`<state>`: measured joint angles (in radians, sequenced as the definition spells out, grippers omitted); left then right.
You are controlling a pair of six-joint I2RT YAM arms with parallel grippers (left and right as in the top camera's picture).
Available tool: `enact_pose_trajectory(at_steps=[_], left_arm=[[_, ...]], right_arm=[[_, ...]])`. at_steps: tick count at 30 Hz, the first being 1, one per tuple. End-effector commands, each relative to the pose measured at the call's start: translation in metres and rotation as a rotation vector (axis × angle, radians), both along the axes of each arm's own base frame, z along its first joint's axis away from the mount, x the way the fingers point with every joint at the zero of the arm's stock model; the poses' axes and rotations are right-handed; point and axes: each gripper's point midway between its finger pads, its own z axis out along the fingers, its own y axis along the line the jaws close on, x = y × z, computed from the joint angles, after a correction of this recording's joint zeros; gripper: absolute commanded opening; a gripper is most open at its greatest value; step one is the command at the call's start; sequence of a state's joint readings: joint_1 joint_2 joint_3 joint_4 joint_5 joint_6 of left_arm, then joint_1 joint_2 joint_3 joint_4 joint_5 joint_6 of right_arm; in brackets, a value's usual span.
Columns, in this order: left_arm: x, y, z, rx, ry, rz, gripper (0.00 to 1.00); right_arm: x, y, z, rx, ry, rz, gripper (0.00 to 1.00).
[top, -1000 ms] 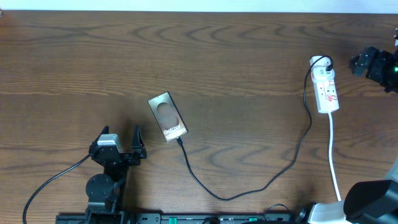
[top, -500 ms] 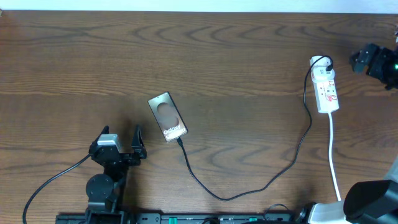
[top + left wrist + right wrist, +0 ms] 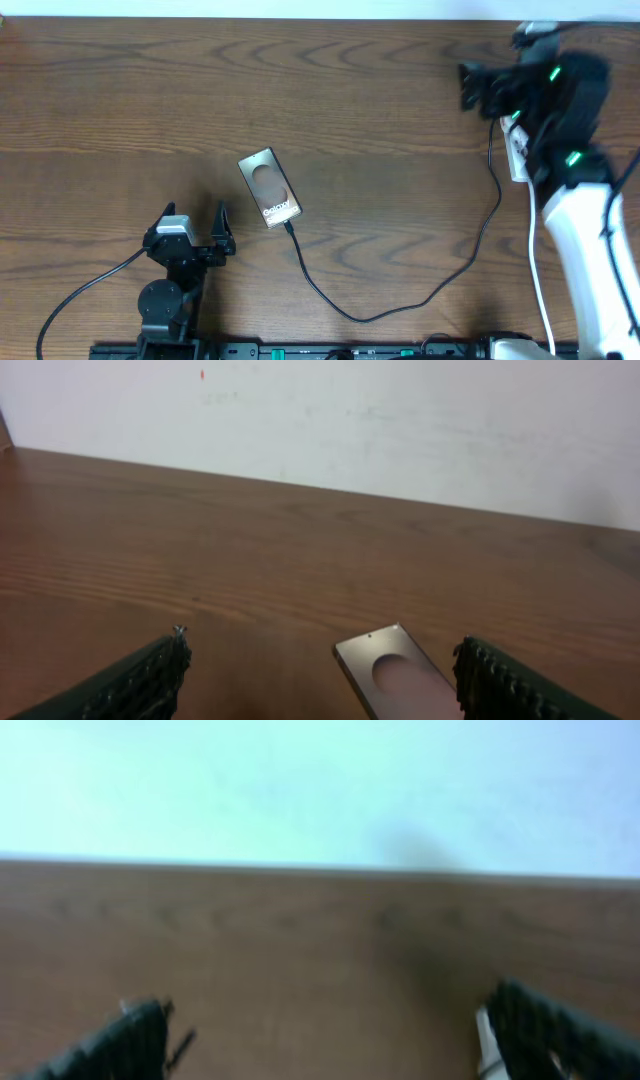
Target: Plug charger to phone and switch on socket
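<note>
Our right pincer hangs wide open and empty just beside the socket, which its arm partly hides. The left pincer, also open and empty, rests near the phone. We judge the first half done: the charger runs to the phone's lower edge and seems seated there. Switching the socket on looks left to do, though we cannot read its switch. We see a brown wood-grain surface and a pale, bare wall behind it.
</note>
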<state>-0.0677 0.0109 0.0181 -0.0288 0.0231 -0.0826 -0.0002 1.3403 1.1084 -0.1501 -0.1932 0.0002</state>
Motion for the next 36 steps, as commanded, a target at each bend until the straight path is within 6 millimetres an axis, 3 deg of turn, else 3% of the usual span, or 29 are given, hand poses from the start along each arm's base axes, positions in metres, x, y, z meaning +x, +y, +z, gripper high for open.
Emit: enact_pose_trajectory(at_steps=[1, 5, 13, 17, 29, 36], left_arm=[[-0.001, 0.005, -0.016, -0.001, 0.052, 0.030, 0.86], [-0.001, 0.005, -0.016, -0.001, 0.052, 0.030, 0.86], [-0.001, 0.005, -0.016, -0.001, 0.052, 0.030, 0.86], [-0.001, 0.005, -0.016, -0.001, 0.052, 0.030, 0.86], [-0.001, 0.005, -0.016, -0.001, 0.052, 0.030, 0.87], [-0.001, 0.005, -0.016, -0.001, 0.052, 0.030, 0.86]], right_arm=[[-0.026, 0.004, -0.020, -0.048, -0.069, -0.065, 0.99], [-0.059, 0.011, -0.033, -0.047, -0.227, -0.054, 0.99], [-0.140, 0.002, -0.074, -0.082, -0.423, -0.052, 0.99], [-0.163, 0.000, -0.085, -0.142, -0.490, -0.046, 0.99], [-0.190, -0.026, -0.115, -0.182, -0.365, -0.127, 0.99], [-0.191, -0.042, -0.125, -0.170, -0.316, -0.194, 0.99]])
